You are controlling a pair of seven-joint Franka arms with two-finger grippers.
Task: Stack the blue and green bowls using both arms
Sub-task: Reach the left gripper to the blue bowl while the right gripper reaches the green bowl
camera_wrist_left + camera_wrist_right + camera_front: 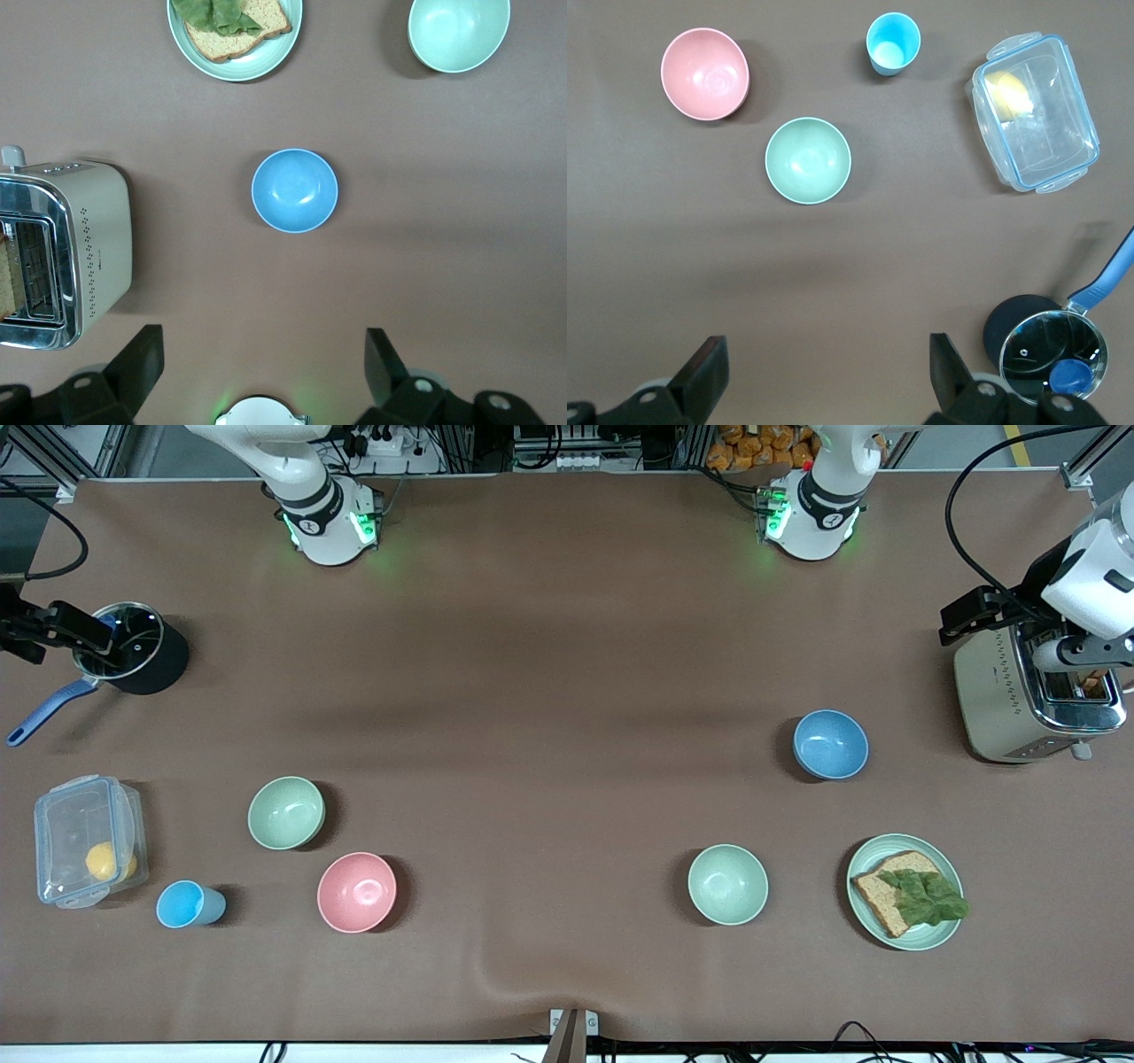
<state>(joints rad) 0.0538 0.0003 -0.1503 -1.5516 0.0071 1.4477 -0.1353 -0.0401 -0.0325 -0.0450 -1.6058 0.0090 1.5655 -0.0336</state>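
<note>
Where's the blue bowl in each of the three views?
Front view: the blue bowl sits toward the left arm's end of the table, beside the toaster.
Left wrist view: blue bowl near the picture's middle, toaster at one edge.
Right wrist view: not in it; the small blue cup is there.
Shared landmark: the toaster, beside the bowl in the front and left wrist views.

A robotics lab: aluminium framing (53, 460) and cables (974, 505) surround the table (549, 691)

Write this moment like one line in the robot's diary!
blue bowl: untouched | green bowl: untouched, not stacked | left end effector: open, over toaster | right end effector: open, over pot
</note>
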